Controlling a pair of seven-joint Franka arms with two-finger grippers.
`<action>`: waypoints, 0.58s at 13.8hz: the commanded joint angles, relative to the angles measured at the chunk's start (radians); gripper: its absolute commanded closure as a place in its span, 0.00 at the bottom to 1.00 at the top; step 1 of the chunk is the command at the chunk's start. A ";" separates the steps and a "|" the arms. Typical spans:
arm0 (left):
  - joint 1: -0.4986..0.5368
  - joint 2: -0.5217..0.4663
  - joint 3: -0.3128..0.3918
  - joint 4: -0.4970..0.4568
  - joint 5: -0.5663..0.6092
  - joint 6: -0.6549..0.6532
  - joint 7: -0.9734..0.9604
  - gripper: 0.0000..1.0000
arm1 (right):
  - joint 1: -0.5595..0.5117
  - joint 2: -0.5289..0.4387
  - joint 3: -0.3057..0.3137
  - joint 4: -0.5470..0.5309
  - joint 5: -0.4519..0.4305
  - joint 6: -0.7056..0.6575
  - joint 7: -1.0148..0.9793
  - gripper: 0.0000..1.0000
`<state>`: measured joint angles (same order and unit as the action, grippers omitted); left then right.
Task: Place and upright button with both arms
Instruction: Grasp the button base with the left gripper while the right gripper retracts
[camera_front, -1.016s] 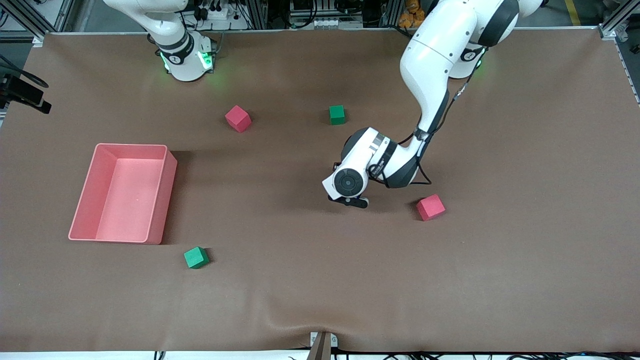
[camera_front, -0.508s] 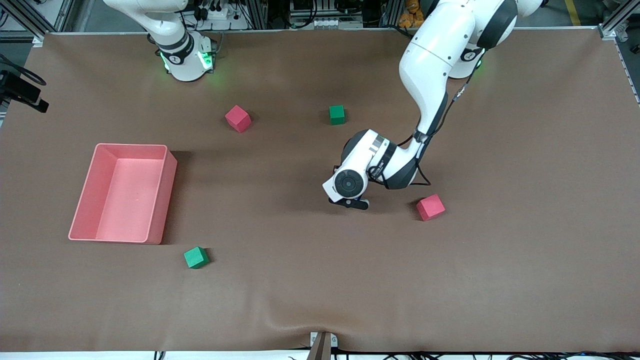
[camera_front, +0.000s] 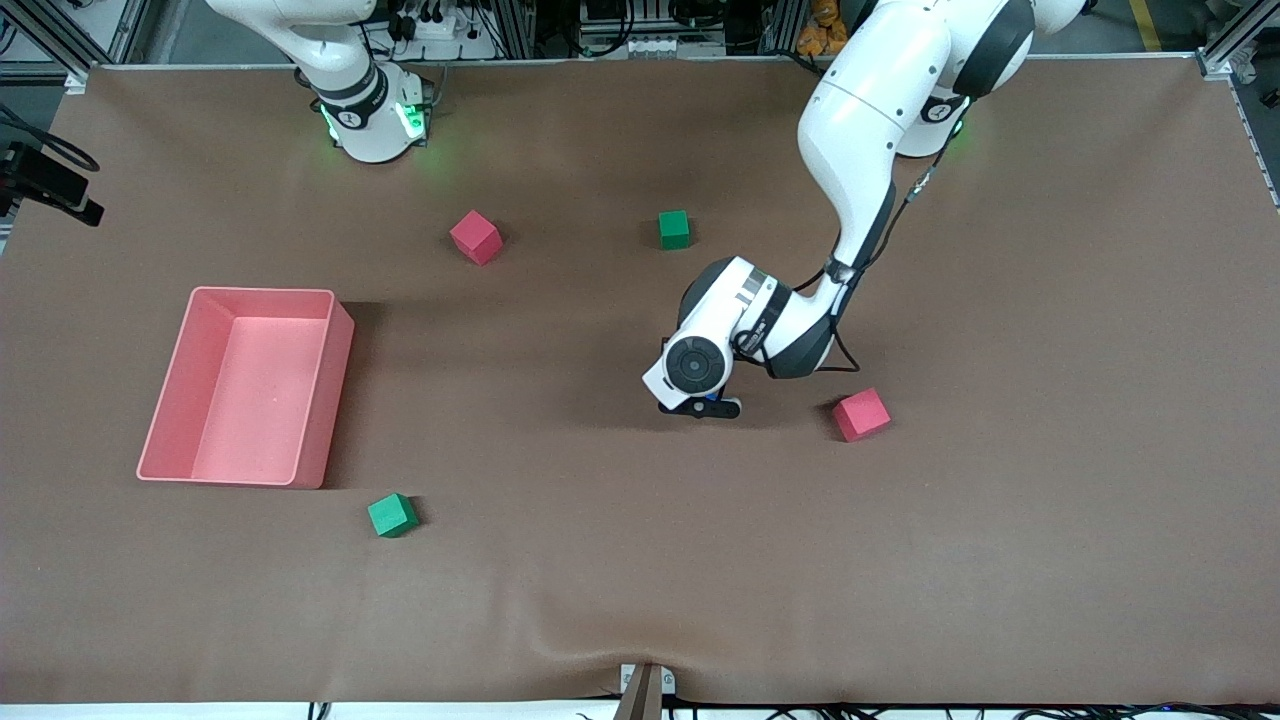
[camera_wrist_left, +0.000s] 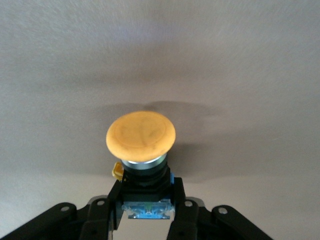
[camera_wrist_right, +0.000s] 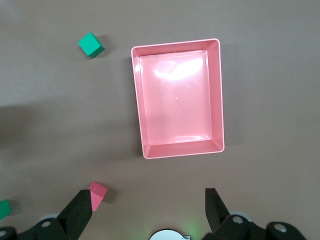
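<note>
Take the red cube (camera_front: 861, 414) toward the left arm's end of the worktop (camera_front: 1050, 520) as your landmark. Beside that cube, toward the middle of the worktop, the left end effector (camera_front: 700, 408) sits low over the brown surface, its wrist housing covering most of it in the front view.

In the left wrist view the two fingers (camera_wrist_left: 112, 200) are clamped on the black body of the button (camera_wrist_left: 141, 139), one on each flank, just under the silver collar. The round orange cap has its face turned back toward the wrist camera, so the button's long axis does not run straight out along the line of the end effector. From these frames you cannot tell whether the base touches the worktop.

You may judge the left arm to be the nearer one by a wide margin: it already carries the button, and any uprighting turns on rotating that axis until the cap faces up.

Farther from the cube, toward the right arm's end, the pink bin (camera_front: 245, 387) lies open. The right end effector (camera_wrist_right: 149, 206) hangs high above it with its fingers spread wide apart and nothing between them; that arm waits.

A green cube (camera_front: 392, 515) and two more cubes lie scattered well apart from the button.
</note>
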<state>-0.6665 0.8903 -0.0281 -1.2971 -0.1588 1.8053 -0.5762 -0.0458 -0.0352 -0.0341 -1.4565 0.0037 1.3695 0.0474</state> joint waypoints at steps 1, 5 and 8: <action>-0.008 -0.013 0.005 0.030 0.010 0.011 -0.086 1.00 | 0.007 0.008 -0.001 0.018 0.002 -0.004 0.017 0.00; 0.002 -0.045 0.028 0.035 0.013 0.118 -0.163 1.00 | 0.007 0.008 -0.001 0.018 0.002 -0.004 0.017 0.00; 0.002 -0.056 0.057 0.035 0.015 0.210 -0.200 1.00 | 0.007 0.008 -0.001 0.018 0.002 -0.006 0.015 0.00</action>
<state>-0.6625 0.8553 0.0173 -1.2539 -0.1588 1.9762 -0.7378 -0.0457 -0.0349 -0.0340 -1.4565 0.0037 1.3695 0.0474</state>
